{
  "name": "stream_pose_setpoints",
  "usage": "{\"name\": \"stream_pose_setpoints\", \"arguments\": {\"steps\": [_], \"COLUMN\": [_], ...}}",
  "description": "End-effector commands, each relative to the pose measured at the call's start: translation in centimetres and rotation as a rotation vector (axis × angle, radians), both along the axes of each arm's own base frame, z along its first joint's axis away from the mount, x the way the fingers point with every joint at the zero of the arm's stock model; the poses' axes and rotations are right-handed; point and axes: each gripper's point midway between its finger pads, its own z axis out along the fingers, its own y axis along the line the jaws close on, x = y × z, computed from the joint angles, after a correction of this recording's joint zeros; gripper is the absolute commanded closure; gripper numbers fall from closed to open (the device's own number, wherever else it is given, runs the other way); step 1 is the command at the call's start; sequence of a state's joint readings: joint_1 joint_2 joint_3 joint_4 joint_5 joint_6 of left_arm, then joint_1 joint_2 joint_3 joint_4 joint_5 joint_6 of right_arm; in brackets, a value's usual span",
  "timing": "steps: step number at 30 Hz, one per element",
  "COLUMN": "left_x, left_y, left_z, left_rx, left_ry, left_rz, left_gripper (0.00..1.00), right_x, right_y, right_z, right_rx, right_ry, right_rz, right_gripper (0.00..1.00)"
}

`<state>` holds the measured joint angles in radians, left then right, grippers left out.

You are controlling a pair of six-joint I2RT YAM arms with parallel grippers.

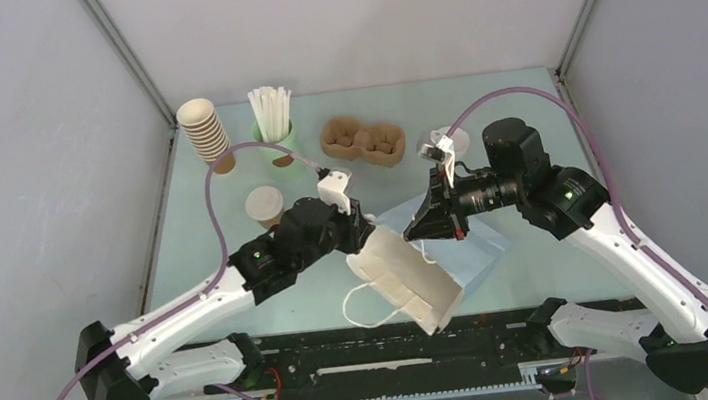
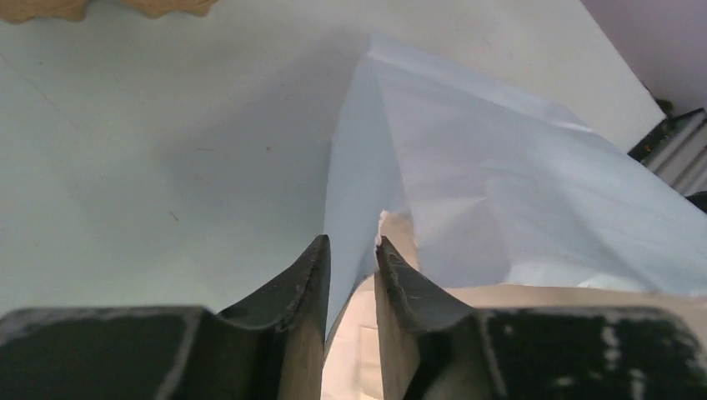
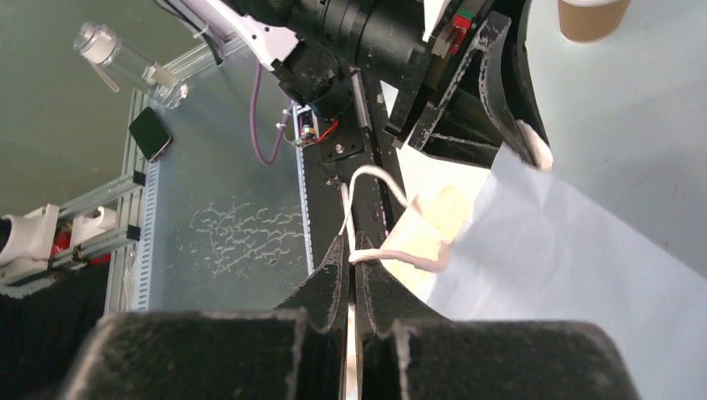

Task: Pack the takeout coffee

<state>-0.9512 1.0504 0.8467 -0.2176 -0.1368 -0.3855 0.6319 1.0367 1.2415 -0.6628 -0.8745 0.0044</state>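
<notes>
With the handle (image 3: 392, 258) pinched in the closed right jaws, the bag (image 1: 404, 280) rim was best clamped squarely by the nearly closed left jaws before spreading toward the coffee (image 1: 263, 206) at 10 o'clock.

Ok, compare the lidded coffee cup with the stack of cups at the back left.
The takeout coffee wears a white lid; the cup stack is open-topped. The coffee is one short cup; the stack is many nested, taller. Both are brown paper.
</notes>
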Motion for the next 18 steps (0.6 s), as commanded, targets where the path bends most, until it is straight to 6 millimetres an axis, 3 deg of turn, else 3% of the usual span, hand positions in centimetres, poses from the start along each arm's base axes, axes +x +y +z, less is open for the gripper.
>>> {"name": "stream_pose_setpoints", "arguments": {"steps": [1,5,9,13,16,18], "left_x": [2.2,2.6,3.2,3.6,3.9,4.0], "left_y": [0.0,1.5,4.0,6.2,6.7,6.6], "left_z": [1.8,2.0,2.7,2.8,2.3,2.0], "left_rx": [-0.037,-0.059,-0.09,-0.105,-0.093,-0.082], "left_ry": [-0.049,-0.05,-0.068,-0.067,-0.048,-0.033], "left_rz": [0.111,0.205,0.342,0.464,0.52,0.532], "left_gripper": [0.75,0.96,1.0,1.0,1.0,1.0], "right_x": [0.0,1.0,1.0,0.2,-0.2,-0.5], "right_y": [-0.4,-1.4,-3.9,-7.3,-10.1,-10.8], "right_z": [0.0,-1.9,-3.6,-5.3,-5.8,-6.0], "right_rx": [-0.025,-0.129,-0.22,-0.307,-0.337,-0.343], "right_ry": [0.034,0.115,0.213,0.267,0.257,0.24], "right_rz": [-0.107,-0.329,-0.604,-0.799,-0.915,-0.941], "right_gripper": [0.93,0.62,0.3,0.18,0.16,0.14]}}
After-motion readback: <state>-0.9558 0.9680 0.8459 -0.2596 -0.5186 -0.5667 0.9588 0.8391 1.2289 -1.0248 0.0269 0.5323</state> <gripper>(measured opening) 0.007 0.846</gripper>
